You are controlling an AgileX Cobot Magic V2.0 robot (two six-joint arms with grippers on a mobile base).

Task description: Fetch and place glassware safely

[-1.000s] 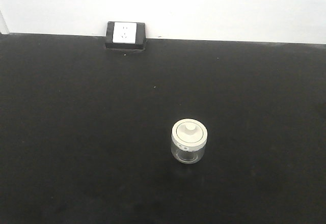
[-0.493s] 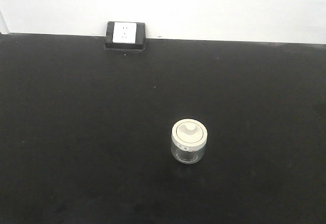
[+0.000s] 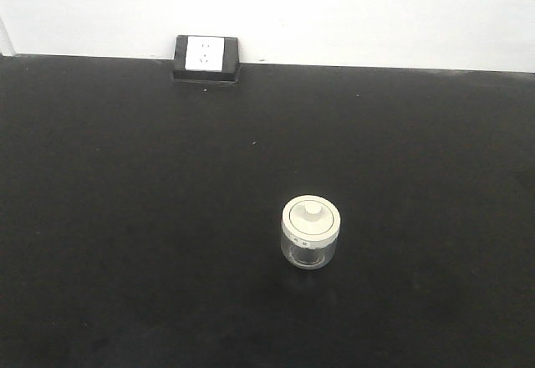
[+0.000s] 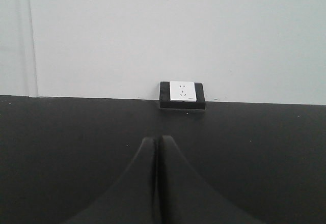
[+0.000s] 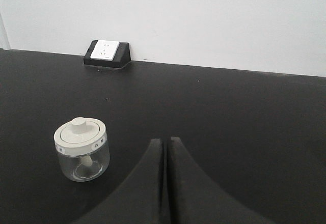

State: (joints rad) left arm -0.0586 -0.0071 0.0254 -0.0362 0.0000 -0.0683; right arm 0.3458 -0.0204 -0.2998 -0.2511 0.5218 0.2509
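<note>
Jar (image 3: 310,232) is seen upright, lid on, untouched on the black table (image 3: 125,217), toward its near edge, right of centre. Both hands are closed and empty: left hand (image 4: 157,147), right hand (image 5: 166,145). Jar lies ahead-left of the right hand, which is judged nearer; it is absent from the left wrist view.

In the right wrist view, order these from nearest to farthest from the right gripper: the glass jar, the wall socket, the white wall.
1. Glass jar, on the black table to the left of the right gripper.
2. Wall socket, far left, at the table's back edge.
3. White wall, behind the socket.
</note>
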